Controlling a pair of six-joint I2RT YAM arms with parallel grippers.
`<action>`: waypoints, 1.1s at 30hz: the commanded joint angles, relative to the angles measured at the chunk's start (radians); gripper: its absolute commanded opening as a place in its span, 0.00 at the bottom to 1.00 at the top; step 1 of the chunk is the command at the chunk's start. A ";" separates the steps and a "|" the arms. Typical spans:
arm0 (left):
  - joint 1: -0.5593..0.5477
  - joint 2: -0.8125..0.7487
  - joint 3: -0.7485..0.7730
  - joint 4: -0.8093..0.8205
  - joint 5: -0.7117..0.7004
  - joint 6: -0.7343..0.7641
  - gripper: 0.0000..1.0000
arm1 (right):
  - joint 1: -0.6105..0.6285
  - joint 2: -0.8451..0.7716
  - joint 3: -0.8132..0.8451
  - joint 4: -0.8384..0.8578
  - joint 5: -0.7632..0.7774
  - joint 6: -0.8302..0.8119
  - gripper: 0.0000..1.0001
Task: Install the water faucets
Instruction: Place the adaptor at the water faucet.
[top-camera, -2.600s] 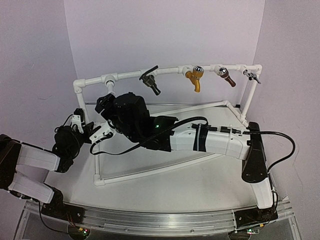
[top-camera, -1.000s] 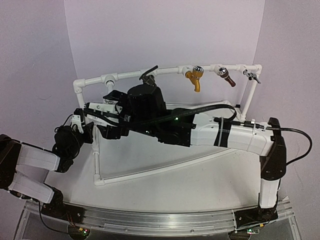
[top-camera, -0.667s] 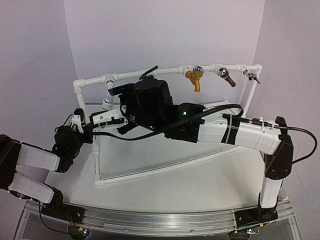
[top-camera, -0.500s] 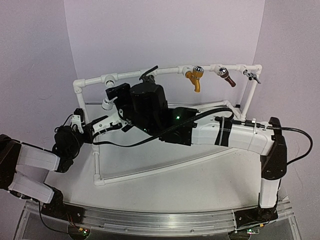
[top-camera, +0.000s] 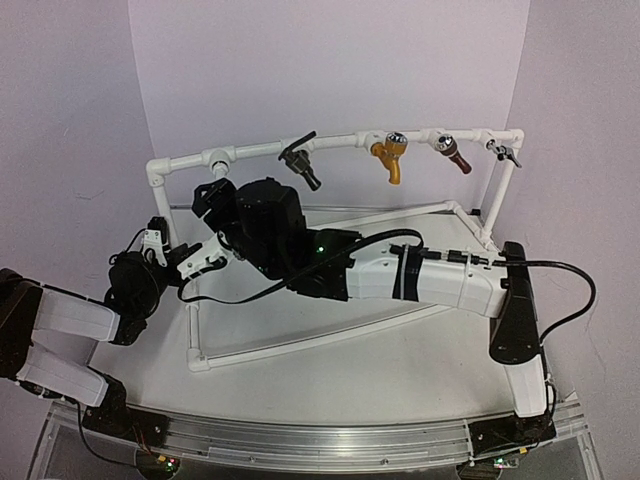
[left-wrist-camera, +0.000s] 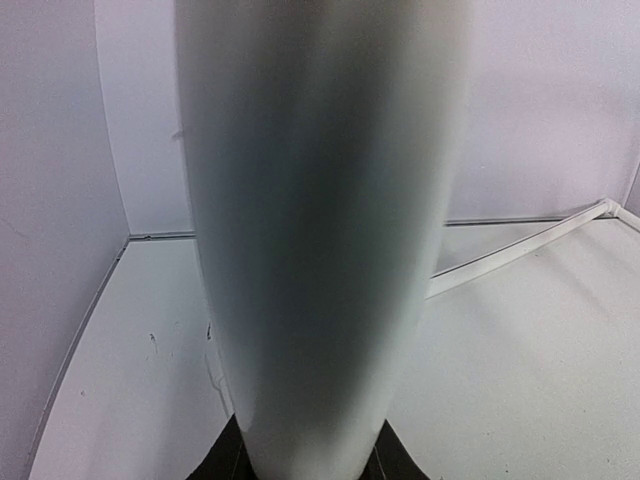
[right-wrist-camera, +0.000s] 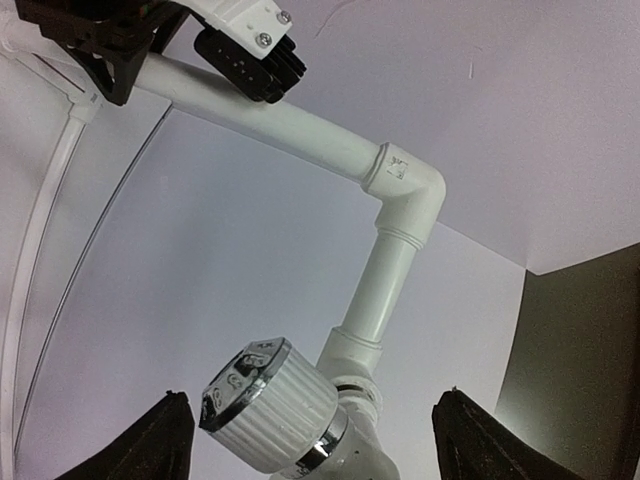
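Note:
The white faucet (right-wrist-camera: 275, 405), with a ribbed round knob and chrome rim, sits in the tee at the left end of the white pipe frame (top-camera: 260, 152). My right gripper (right-wrist-camera: 315, 440) is open, one dark fingertip on each side of the knob with gaps to both. In the top view the right gripper (top-camera: 207, 197) hides that faucet. The black faucet (top-camera: 300, 160) with its thin lever hangs from the top rail. My left gripper (left-wrist-camera: 310, 465) is shut on the frame's left upright pipe (left-wrist-camera: 320, 230), and it also shows as the left gripper (top-camera: 165, 255) low on that post.
A gold-yellow tap (top-camera: 388, 156), a brown tap (top-camera: 453, 154) and a small grey tap (top-camera: 506, 152) hang further right on the rail. The frame's base pipes (top-camera: 300, 343) lie on the table under my right arm. Walls stand close behind and at both sides.
The right arm lifted and rolled its wrist, baring the white faucet, then dropped back with its fingers on either side of the knob. The left arm has not moved.

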 joint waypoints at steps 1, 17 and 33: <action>-0.039 0.002 0.031 0.002 0.179 -0.027 0.00 | -0.016 0.029 0.076 0.025 0.017 -0.152 0.81; -0.039 0.002 0.030 0.001 0.178 -0.026 0.00 | -0.031 0.087 0.184 0.097 0.041 0.157 0.32; -0.038 0.006 0.033 -0.003 0.184 -0.030 0.00 | -0.102 -0.029 0.029 0.115 0.185 1.670 0.13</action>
